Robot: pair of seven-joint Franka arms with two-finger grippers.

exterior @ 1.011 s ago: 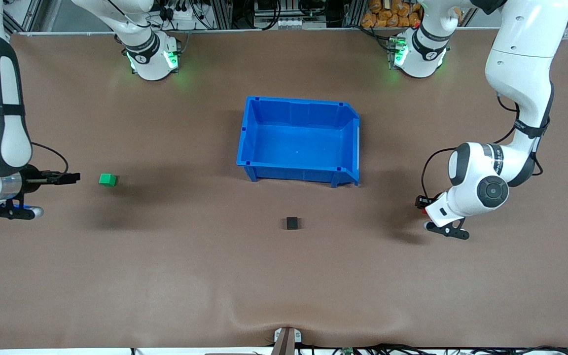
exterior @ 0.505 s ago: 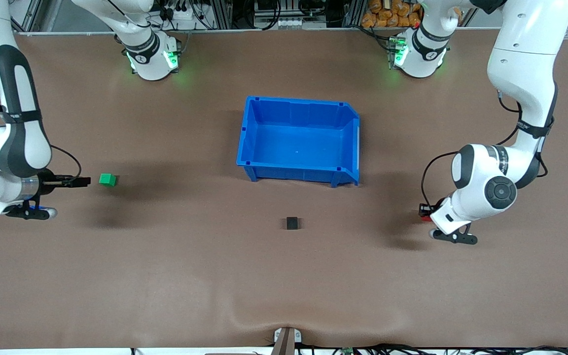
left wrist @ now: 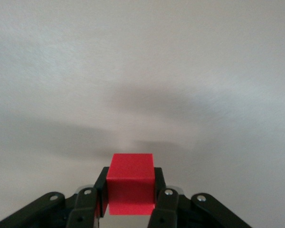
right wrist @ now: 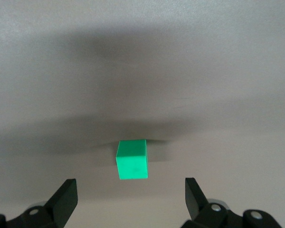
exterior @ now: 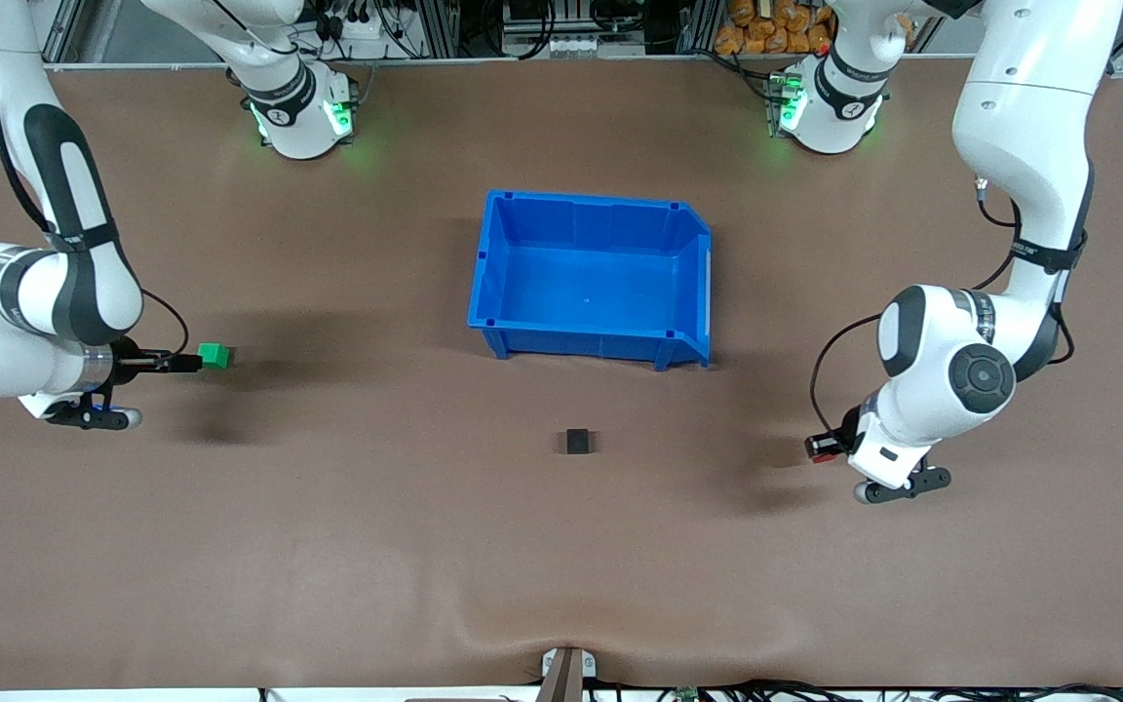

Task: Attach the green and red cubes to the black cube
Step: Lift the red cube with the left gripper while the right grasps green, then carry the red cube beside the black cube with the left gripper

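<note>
- Step in hand, as a judgement: both coloured cubes are being picked up, one per arm, and neither is yet joined to the black cube (exterior: 578, 441).
- The left gripper (left wrist: 130, 199) is clenched on the red cube (left wrist: 130, 189), low at the left arm's end of the worktop (exterior: 561, 546). The cube is lifted clear of the worktop.
- The right gripper (right wrist: 131, 199) is spread wide, fingers either side of the green cube (right wrist: 131, 159) but short of it; the cube sits on the worktop at the right arm's end, just ahead of the fingertips.
- The black cube stands alone mid-worktop, nearer the front camera than the blue bin (exterior: 493, 283) and well apart from both coloured cubes.
- Next move, probably: the right gripper advances until its fingers flank the green cube, then closes; the left arm carries the red cube toward the black one, meeting it face to face.
- Orientation: cubes have no long axis. The red one sits square between the fingers; the green one lies slightly turned relative to the right gripper; the black one looks roughly square with the worktop edges.
</note>
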